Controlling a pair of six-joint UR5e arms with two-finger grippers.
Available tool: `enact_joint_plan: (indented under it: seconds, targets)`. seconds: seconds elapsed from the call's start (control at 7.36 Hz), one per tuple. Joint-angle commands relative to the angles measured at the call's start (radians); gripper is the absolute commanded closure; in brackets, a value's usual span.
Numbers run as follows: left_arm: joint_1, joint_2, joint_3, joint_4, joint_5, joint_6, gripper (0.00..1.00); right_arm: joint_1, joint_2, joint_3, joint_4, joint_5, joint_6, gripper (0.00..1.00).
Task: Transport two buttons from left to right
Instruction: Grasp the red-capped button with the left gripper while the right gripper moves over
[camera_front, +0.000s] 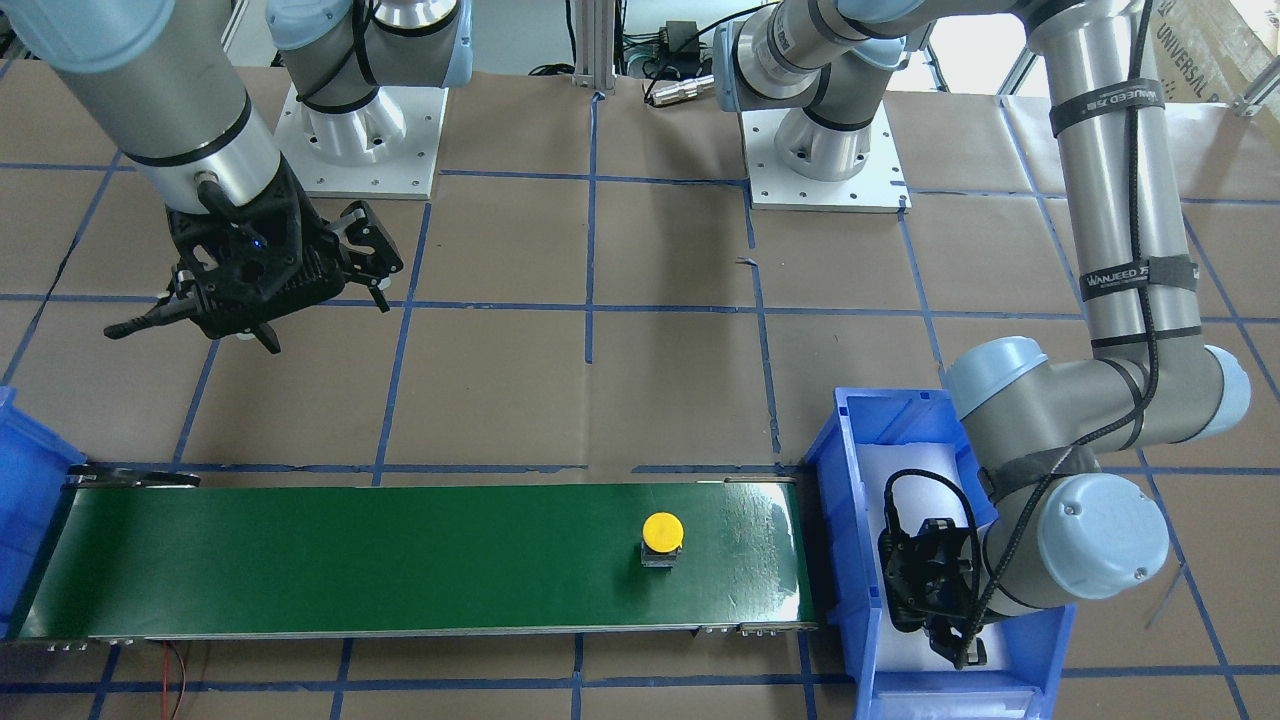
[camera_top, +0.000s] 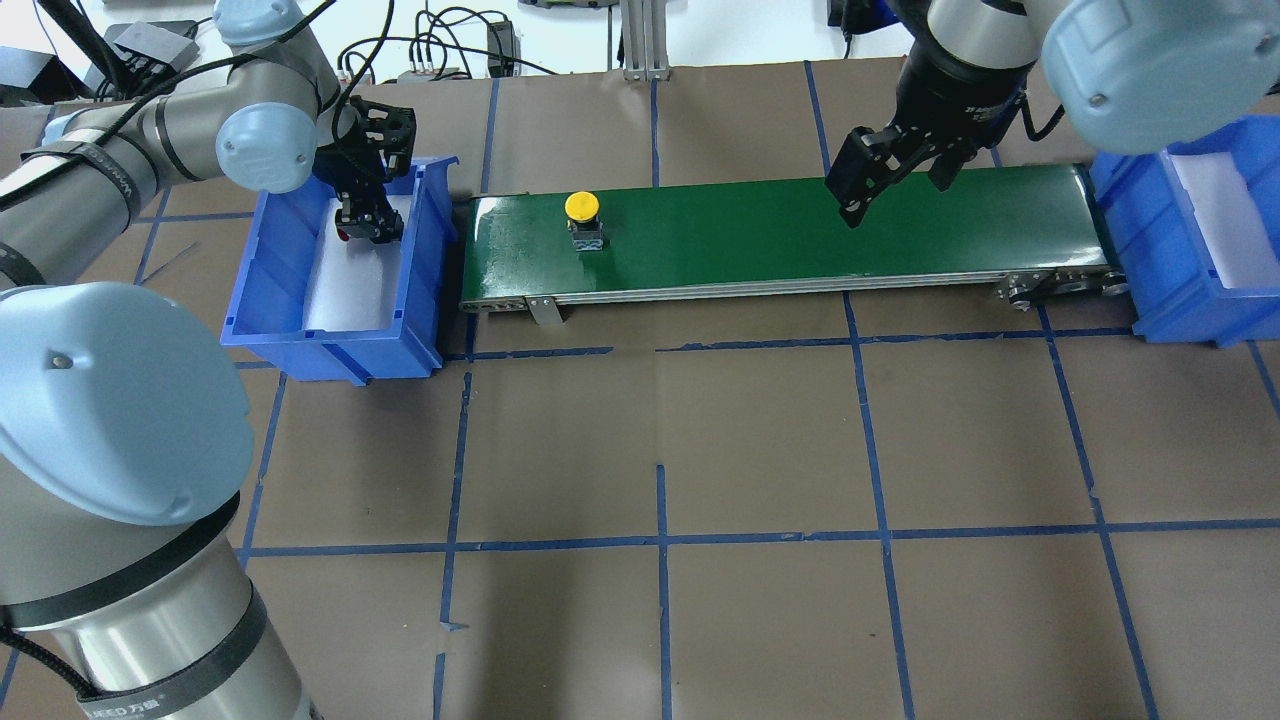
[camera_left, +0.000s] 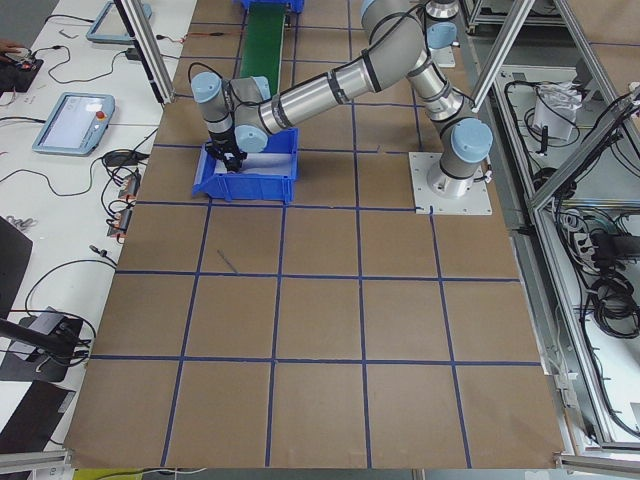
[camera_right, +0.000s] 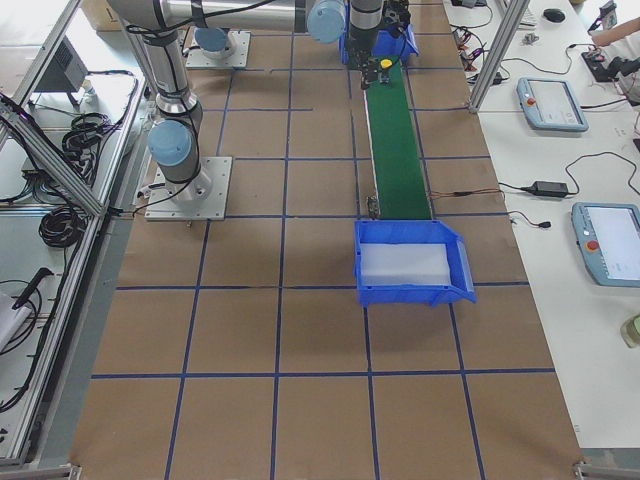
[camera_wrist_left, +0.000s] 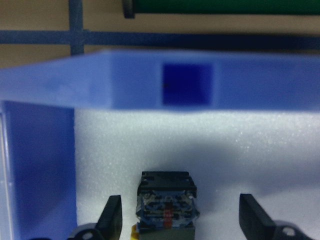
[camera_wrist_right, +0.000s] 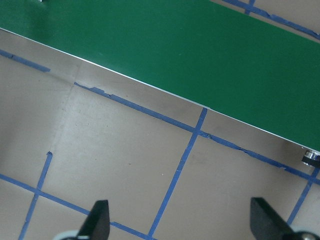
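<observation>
The yellow-capped button (camera_top: 582, 218) stands upright on the green belt (camera_top: 800, 235) near its left end; it also shows in the front view (camera_front: 661, 538). The second button (camera_wrist_left: 167, 197) lies on the white pad inside the left blue bin (camera_top: 270, 260). I see its black body, and its cap is mostly hidden. My left gripper (camera_wrist_left: 181, 210) is low in that bin (camera_front: 850, 460), open, with its fingers on either side of the button and not touching it. My right gripper (camera_top: 893, 195) is open and empty, hovering over the belt's near edge right of its middle.
The right blue bin (camera_top: 1150, 240) with a white pad stands at the belt's right end. The belt frame (camera_top: 760, 290) has small rollers at that end. Both arm bases stand on white plates (camera_front: 360, 170) at the back of the brown, blue-taped table.
</observation>
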Motion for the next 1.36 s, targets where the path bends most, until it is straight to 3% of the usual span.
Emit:
enact_joint_plan:
  seconds: [0.0,0.27,0.41,0.81,1.22]
  targets:
    - [-0.007,0.072,0.005,-0.027,-0.026,-0.001,0.86,0.007,0.068,0.000,-0.086,0.002,-0.186,0.00]
    - [-0.012,0.272,0.002,-0.227,-0.035,-0.012,0.85,0.026,0.112,0.000,-0.115,-0.001,-0.386,0.00]
    - [-0.029,0.332,-0.021,-0.266,-0.055,-0.100,0.85,0.030,0.129,0.000,-0.172,0.000,-0.439,0.00]
    - [-0.139,0.284,-0.041,-0.231,-0.083,-0.167,0.85,0.033,0.186,0.002,-0.249,0.043,-0.614,0.00]
    - [-0.161,0.238,-0.048,-0.176,-0.084,-0.205,0.84,0.021,0.192,0.005,-0.251,0.043,-0.615,0.00]
